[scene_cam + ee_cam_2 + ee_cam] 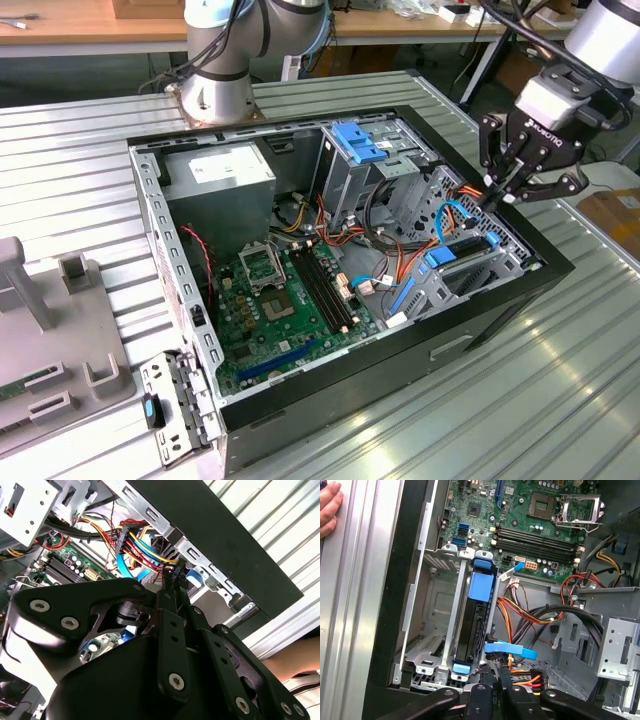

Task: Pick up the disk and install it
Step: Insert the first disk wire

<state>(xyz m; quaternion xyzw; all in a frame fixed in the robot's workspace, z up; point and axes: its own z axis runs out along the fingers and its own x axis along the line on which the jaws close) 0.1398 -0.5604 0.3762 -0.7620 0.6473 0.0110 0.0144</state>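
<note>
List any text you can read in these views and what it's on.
Power-supply box, white label: print too small to read.
Gripper, body: "ROBOTIQ", in white.
Motherboard: white markings, too small to read.
No other text can be quoted.

The open computer case (340, 270) is viewed from above at an angle in the exterior view; its drive bay is seen close in both wrist views.

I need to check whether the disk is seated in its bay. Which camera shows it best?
The first wrist view: the disk stands edge-on in the metal bay, its blue bracket clear from end to end. The exterior view shows its black body and blue ends beneath the tool. The second wrist view gives a blue sliver behind the cables.
</note>
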